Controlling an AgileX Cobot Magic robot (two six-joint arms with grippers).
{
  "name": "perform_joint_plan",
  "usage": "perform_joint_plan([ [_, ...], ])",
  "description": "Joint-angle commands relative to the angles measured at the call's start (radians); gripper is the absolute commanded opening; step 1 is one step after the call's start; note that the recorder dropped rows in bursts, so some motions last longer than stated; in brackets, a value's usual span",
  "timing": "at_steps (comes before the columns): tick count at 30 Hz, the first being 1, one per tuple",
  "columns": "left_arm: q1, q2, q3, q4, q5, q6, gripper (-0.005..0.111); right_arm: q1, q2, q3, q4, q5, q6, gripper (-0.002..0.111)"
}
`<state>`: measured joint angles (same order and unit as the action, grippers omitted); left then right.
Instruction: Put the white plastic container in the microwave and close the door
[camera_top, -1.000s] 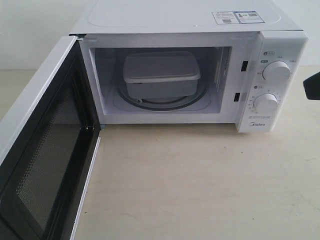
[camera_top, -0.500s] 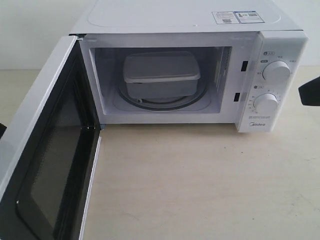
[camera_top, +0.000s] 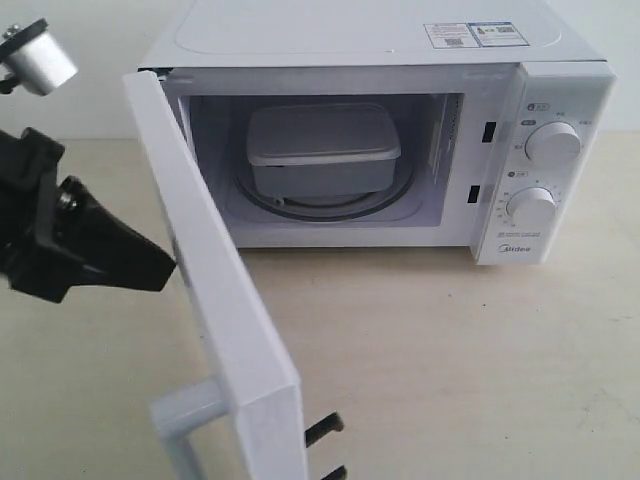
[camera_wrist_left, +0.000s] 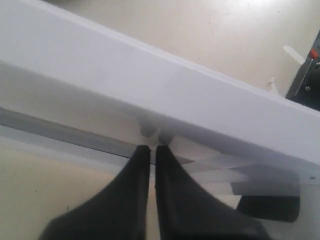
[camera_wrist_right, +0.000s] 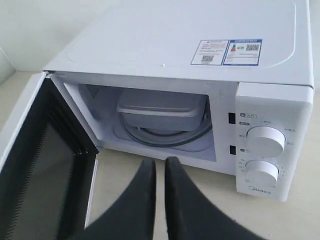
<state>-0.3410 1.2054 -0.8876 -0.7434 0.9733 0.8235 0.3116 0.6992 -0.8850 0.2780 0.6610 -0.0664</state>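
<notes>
The white plastic container (camera_top: 322, 148) sits lidded on the glass turntable (camera_top: 320, 207) inside the microwave (camera_top: 545, 100). The door (camera_top: 215, 290) stands about half swung, its white outer face and bar handle (camera_top: 185, 415) turned to the left. My left gripper (camera_top: 172, 265) is shut, and its tips press against that outer face (camera_wrist_left: 175, 95), with the left gripper (camera_wrist_left: 150, 147) holding nothing. My right gripper (camera_wrist_right: 160, 161) is shut and empty. It hovers in front of the oven, where the container (camera_wrist_right: 162, 109) and the door's black inner frame (camera_wrist_right: 45, 165) show. It is out of the exterior view.
The oven stands on a beige table (camera_top: 450, 350). Two round knobs (camera_top: 552, 142) (camera_top: 531, 207) sit on the right panel. Black latch hooks (camera_top: 325, 428) stick out of the door's free edge. A white cylinder (camera_top: 40, 60) on the left arm shows at the upper left.
The door has swung from wide open to about halfway shut. My left arm has come into view to the left of it. The dark tip at the right edge has left the exterior view.
</notes>
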Motion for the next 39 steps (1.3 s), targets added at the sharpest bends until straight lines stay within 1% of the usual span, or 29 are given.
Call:
perform_joint_plan([
  [1, -0.056, 0.056, -0.047, -0.038, -0.105, 0.013, 0.004, -0.003, -0.067, 0.001, 0.002, 0.032, 0.015, 0.003],
  [4, -0.075, 0.105, -0.082, -0.073, -0.153, 0.054, 0.004, -0.003, -0.11, 0.001, 0.002, 0.036, 0.034, 0.003],
  [8, -0.082, 0.175, -0.14, -0.165, -0.216, 0.108, 0.004, -0.003, -0.149, 0.001, 0.004, 0.071, 0.036, 0.003],
  [11, -0.086, 0.226, -0.19, -0.188, -0.246, 0.135, 0.004, -0.003, -0.151, 0.001, 0.004, 0.107, 0.044, 0.003],
  [15, -0.086, 0.3, -0.266, -0.218, -0.246, 0.135, 0.004, -0.003, -0.151, 0.001, 0.004, 0.122, 0.041, 0.003],
  [17, -0.086, 0.333, -0.3, -0.221, -0.222, 0.135, 0.004, -0.003, -0.151, 0.001, 0.001, 0.122, 0.033, 0.003],
  [22, -0.086, 0.351, -0.334, -0.224, -0.185, 0.138, 0.004, -0.003, -0.151, 0.014, -0.033, 0.11, 0.031, 0.003],
  [26, -0.086, 0.339, -0.335, -0.227, -0.154, 0.166, 0.004, -0.003, -0.151, 0.11, -0.019, 0.002, 0.031, 0.003],
  [28, -0.086, 0.322, -0.335, -0.227, -0.138, 0.166, 0.004, -0.003, -0.151, 0.181, 0.01, -0.105, 0.019, 0.003],
  [30, -0.086, 0.303, -0.335, -0.227, -0.123, 0.164, 0.004, -0.003, -0.151, 0.264, 0.051, -0.259, -0.011, 0.003],
  [33, -0.086, 0.28, -0.335, -0.225, -0.118, 0.164, 0.004, -0.003, -0.148, 0.349, 0.106, -0.412, -0.026, 0.003],
  [36, -0.086, 0.27, -0.335, -0.225, -0.118, 0.164, 0.004, 0.0, -0.141, 0.376, 0.162, -0.436, -0.03, 0.003],
  [39, -0.086, 0.27, -0.335, -0.216, -0.118, 0.164, 0.004, 0.0, -0.12, 0.385, 0.206, -0.435, -0.081, 0.003],
])
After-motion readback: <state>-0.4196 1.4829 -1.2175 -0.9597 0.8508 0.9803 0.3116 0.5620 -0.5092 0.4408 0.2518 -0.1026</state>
